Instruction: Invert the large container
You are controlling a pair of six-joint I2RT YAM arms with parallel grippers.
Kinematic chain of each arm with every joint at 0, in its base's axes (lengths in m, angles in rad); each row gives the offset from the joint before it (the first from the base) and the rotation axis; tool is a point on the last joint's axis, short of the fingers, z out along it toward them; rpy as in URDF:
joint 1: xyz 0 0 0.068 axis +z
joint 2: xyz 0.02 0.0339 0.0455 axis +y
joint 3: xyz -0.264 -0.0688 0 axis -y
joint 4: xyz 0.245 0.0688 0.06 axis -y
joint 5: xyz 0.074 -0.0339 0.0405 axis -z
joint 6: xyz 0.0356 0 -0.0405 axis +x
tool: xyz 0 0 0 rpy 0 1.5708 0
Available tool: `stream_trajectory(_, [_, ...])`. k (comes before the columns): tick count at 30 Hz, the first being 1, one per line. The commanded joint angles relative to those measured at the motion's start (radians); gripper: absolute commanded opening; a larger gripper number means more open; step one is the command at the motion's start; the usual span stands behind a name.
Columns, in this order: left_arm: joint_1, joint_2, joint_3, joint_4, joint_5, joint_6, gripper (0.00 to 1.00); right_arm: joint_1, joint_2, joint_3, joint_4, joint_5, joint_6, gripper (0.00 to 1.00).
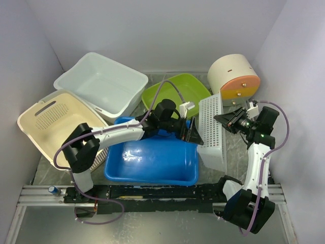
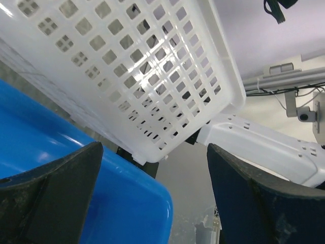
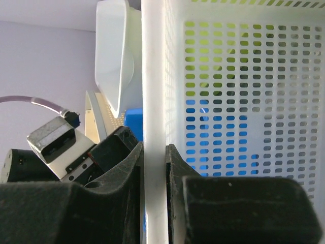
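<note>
1. We find the white mesh basket (image 1: 212, 127) tipped up on its side at the right of the table (image 1: 152, 77). It is neither mouth-up nor mouth-down.
2. Its lower part sits right at the right-hand rim of the blue tub (image 1: 152, 162). We cannot tell whether the two touch.
3. The basket stands between the two grippers, one on each flank.
4. The right gripper (image 3: 154, 168) pinches the basket's rim. In the right wrist view the thin white edge runs straight up between the two dark fingers (image 3: 124, 152), which press against it on both sides.
5. Through the basket's mesh in that view we see patches of green and blue behind it.
6. The left gripper (image 2: 152, 152) has its fingers spread wide with nothing between them. It hangs above the blue tub's right end, pointing at the basket.
7. In the left wrist view the basket's gridded wall fills the upper frame just ahead of the spread fingertips. We cannot tell whether they touch it.
8. Behind the blue tub lies a green tub (image 1: 175, 91), and left of that a deep white tub (image 1: 101, 84).
9. A cream basket (image 1: 51, 122) with a handle slot sits at the far left, just beside the white tub.
10. A round cream container (image 1: 233, 76) with an orange face sits at the back right, behind the mesh basket.
</note>
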Motion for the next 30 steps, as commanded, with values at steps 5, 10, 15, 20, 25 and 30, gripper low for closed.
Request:
stream_trajectory(5, [-0.021, -0.018, -0.09, 0.171, 0.093, -0.089, 0.91, -0.012, 0.01, -0.026, -0.033, -0.023, 0.039, 0.0])
stream_trajectory(10, [-0.036, -0.029, -0.129, 0.223, 0.09, -0.123, 0.88, -0.012, 0.011, -0.026, -0.031, -0.021, 0.038, 0.0])
stream_trajectory(15, [-0.052, 0.01, -0.093, 0.221, 0.091, -0.116, 0.78, -0.012, 0.012, -0.025, -0.026, -0.025, 0.043, 0.0])
stream_trajectory(20, [-0.058, 0.007, -0.098, 0.28, 0.088, -0.14, 0.64, -0.012, 0.013, -0.014, -0.041, -0.019, 0.035, 0.0])
stream_trajectory(25, [-0.058, 0.007, -0.058, 0.216, 0.071, -0.098, 0.6, -0.012, 0.01, -0.023, -0.035, -0.024, 0.039, 0.0])
stream_trajectory(30, [-0.059, -0.004, -0.057, 0.268, 0.082, -0.128, 0.46, -0.013, 0.011, -0.019, -0.039, -0.012, 0.04, 0.01])
